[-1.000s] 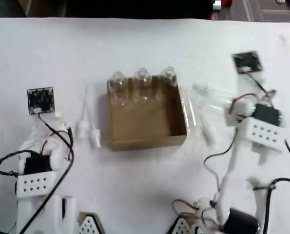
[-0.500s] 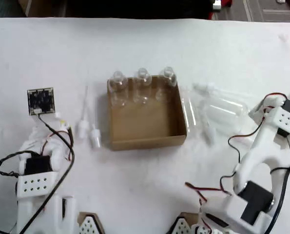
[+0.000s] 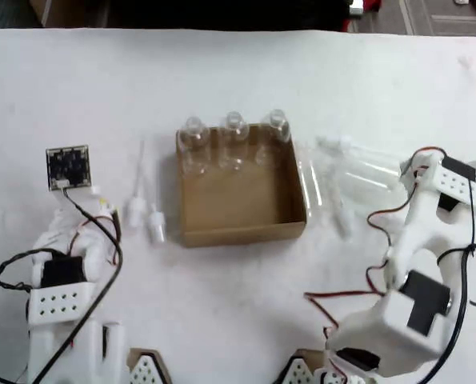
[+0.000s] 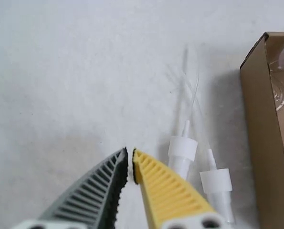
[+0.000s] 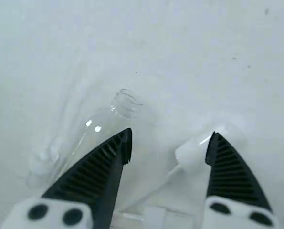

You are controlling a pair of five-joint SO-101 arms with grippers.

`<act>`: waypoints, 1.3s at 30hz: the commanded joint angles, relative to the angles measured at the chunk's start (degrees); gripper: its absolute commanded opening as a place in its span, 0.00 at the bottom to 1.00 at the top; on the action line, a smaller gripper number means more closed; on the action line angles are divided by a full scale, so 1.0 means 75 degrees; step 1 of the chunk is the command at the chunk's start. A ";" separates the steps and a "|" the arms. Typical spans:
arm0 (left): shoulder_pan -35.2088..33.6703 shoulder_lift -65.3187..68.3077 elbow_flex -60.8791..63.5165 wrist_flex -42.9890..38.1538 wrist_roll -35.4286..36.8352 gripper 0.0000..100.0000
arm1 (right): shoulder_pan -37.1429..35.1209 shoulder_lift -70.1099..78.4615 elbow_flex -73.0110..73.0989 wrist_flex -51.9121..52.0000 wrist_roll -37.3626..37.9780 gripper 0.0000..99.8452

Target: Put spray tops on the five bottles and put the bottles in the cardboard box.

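From above we see the cardboard box (image 3: 242, 234) near the middle of the table (image 3: 222, 72). It is a shallow brown tray with thin walls, and three bottles (image 3: 234, 138) of clear plastic stand in a row against its far wall. Just left of the box lie two spray tops (image 3: 144, 212). The left wrist view shows them more clearly: white ribbed collars with thin, almost see-through tubes, lying side by side near the box's corner. That view also shows the left gripper (image 4: 131, 160) low over the white cloth beside those tops, its grey and yellow ridged fingers pressed together at the tips and holding nothing. Right of the box, the high view gives only pale glints of lying bottles (image 3: 366, 178). The right wrist view shows an open-necked bottle (image 5: 106, 123) on its side, its body partly hidden behind one black finger. The right gripper (image 5: 170, 136) is spread wide above the cloth, and a white spray top (image 5: 194, 150) lies between its fingers, close to the one away from the bottle. In the high view the right arm's bulky white housing (image 3: 398, 320) and looping wires (image 3: 382, 224) cover part of the table near the lying bottles. A small black square board (image 3: 67, 166) sits ahead of the left arm.
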 commanded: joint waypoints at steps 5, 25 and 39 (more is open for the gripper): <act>0.0111 -0.0123 -0.0059 -0.0340 -0.0105 0.03 | -0.0287 -0.0275 -0.0293 -0.1342 -0.0656 0.23; 0.0111 -0.0123 -0.0047 -0.0340 -0.0105 0.03 | -0.0393 0.0979 -0.0305 -0.2280 -0.1207 0.23; 0.0111 -0.0123 -0.0047 -0.0340 -0.0105 0.03 | -0.0252 0.2467 -0.1735 -0.1659 -0.0903 0.06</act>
